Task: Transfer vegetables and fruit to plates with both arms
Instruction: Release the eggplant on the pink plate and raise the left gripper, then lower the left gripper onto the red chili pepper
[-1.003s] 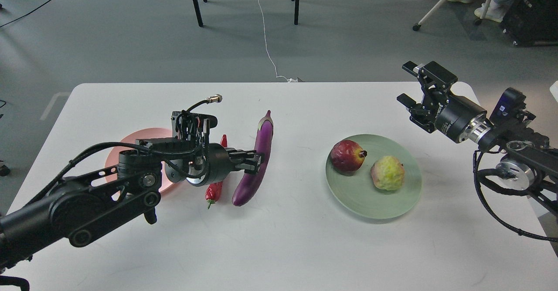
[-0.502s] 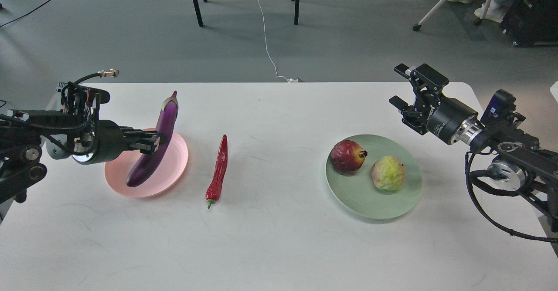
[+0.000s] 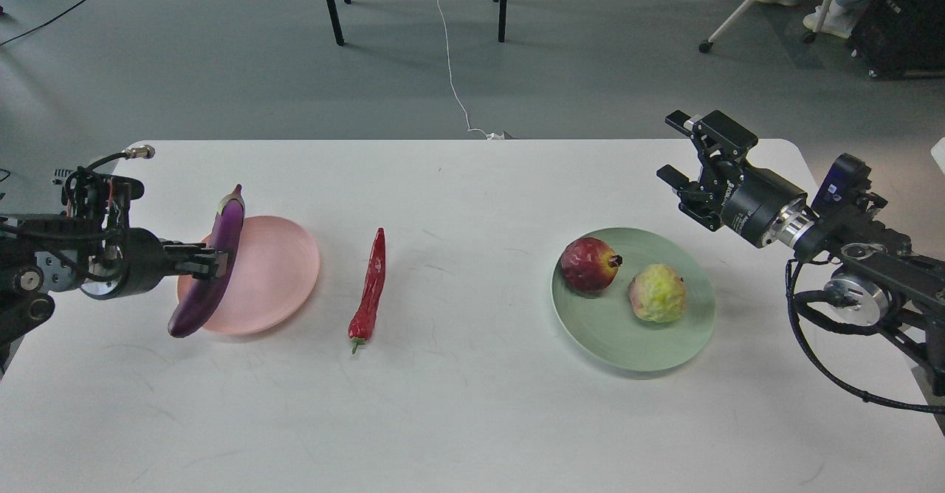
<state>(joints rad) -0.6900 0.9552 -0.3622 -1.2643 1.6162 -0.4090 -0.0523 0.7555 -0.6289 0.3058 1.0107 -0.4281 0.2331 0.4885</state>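
Observation:
My left gripper [image 3: 210, 264] is shut on the purple eggplant [image 3: 209, 264] and holds it tilted in the air over the left rim of the pink plate [image 3: 273, 271]. The red chili pepper [image 3: 370, 290] lies on the table to the right of that plate. The dark red pomegranate [image 3: 588, 264] and the yellow-green fruit [image 3: 656, 293] sit side by side on the mint-green plate [image 3: 627, 338]. My right gripper [image 3: 683, 150] is open and empty, raised above the table's far right, beyond the green plate.
The white table [image 3: 472, 404] ends at a far edge, with grey floor behind. Table legs [image 3: 331, 2], a white cable [image 3: 450, 57] and chair wheels stand on the floor.
My left gripper lifted the eggplant from beside the chili and carried it left, past the pink plate's middle to its left rim. My right gripper drifted slightly left.

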